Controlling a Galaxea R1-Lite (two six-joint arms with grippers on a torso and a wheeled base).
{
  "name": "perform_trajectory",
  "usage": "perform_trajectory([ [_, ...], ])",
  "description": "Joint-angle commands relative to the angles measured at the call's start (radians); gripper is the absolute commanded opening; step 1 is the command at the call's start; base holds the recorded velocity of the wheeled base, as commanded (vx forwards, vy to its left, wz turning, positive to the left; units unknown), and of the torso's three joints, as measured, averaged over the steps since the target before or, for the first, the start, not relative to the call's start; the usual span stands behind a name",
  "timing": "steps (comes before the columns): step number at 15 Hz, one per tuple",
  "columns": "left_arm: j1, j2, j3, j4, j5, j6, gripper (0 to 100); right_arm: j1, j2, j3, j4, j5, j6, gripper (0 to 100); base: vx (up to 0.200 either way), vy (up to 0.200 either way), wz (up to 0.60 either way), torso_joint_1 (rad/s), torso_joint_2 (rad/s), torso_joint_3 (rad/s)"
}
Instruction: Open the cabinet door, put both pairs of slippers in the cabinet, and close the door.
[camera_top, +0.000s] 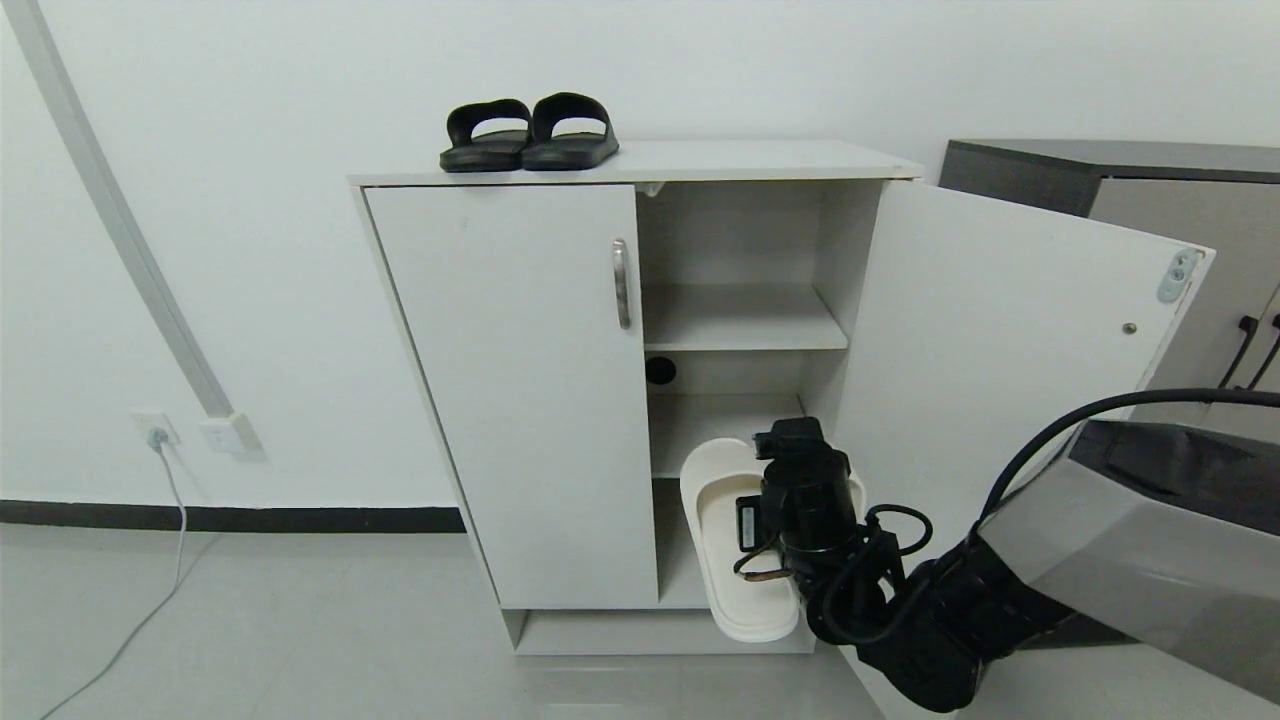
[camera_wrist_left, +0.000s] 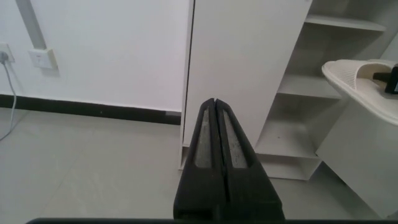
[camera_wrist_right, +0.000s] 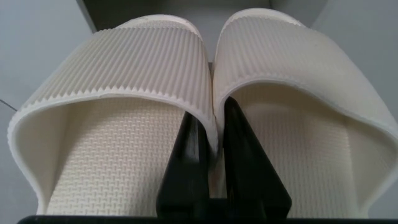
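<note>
A white cabinet (camera_top: 500, 400) stands against the wall, its right door (camera_top: 990, 350) swung open and its left door shut. A pair of black slippers (camera_top: 530, 133) sits on the cabinet top. My right gripper (camera_top: 790, 440) is shut on a pair of white slippers (camera_top: 725, 540), pinching their two inner straps (camera_wrist_right: 211, 99) together, and holds them in front of the open lower compartment. The white slippers (camera_wrist_left: 364, 78) also appear in the left wrist view. My left gripper (camera_wrist_left: 215, 109) is shut and holds nothing, low before the cabinet's left side.
Three shelves (camera_top: 740, 320) show inside the open half. A grey cabinet (camera_top: 1120, 190) stands behind the open door. A wall socket with a cable (camera_top: 155, 435) and a conduit (camera_top: 110, 210) are on the left wall. Bare floor (camera_top: 250, 620) lies left of the cabinet.
</note>
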Motion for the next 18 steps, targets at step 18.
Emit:
perform_trajectory([
  [18,0.000,0.002,0.000,0.000,0.000,-0.001,0,-0.004,0.088,-0.011,-0.152,-0.023,-0.049,0,0.000,0.000,0.00,0.003,0.00,-0.154],
])
